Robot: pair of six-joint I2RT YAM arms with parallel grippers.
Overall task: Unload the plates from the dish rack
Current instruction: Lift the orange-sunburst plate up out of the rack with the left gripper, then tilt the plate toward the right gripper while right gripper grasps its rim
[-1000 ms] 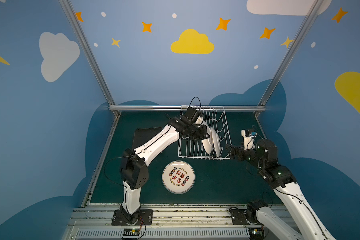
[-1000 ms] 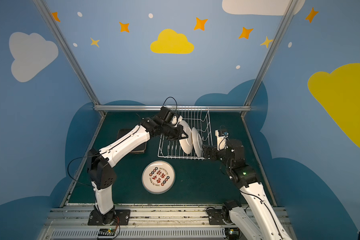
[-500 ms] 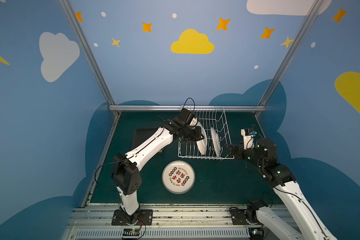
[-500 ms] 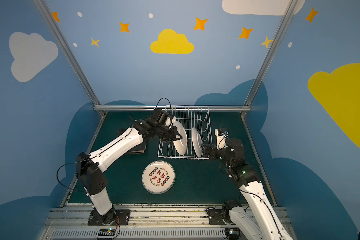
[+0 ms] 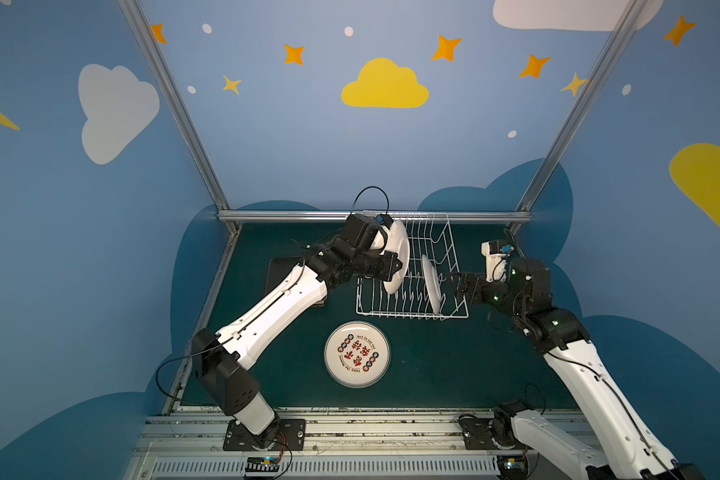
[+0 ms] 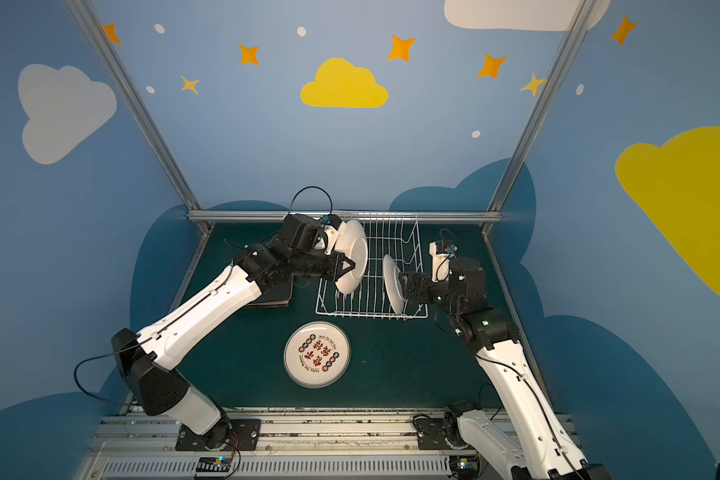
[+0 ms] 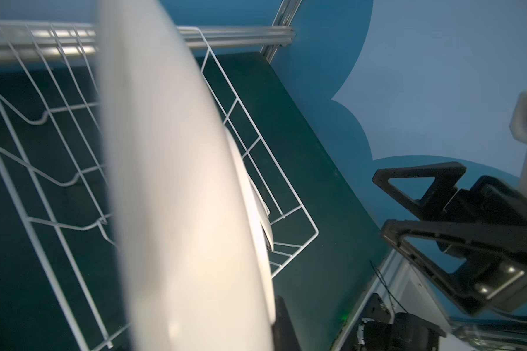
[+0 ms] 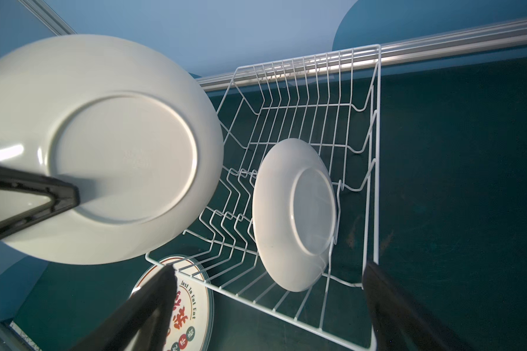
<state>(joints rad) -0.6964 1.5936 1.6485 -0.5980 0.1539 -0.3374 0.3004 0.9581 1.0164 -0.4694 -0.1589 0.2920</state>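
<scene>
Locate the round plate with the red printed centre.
In both top views the printed plate lies flat and face up on the green table, just in front of the dish rack, toward its left end.

Dark green tabletop [image 5: 433, 374], blue wall [image 5: 308, 145] with yellow cloud [image 5: 385, 85] and orange stars [image 5: 294, 54], aluminium frame bar [image 5: 287, 216]

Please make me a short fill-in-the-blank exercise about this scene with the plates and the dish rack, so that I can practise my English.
1. The left gripper is shut on a round white ___.
2. In the dish rack, just ___ plate stands on edge.
3. The right gripper, beside that rack, is ___.
4. The printed plate lies flat on the green ___.

Missing words: plate; one; open; table.
</scene>
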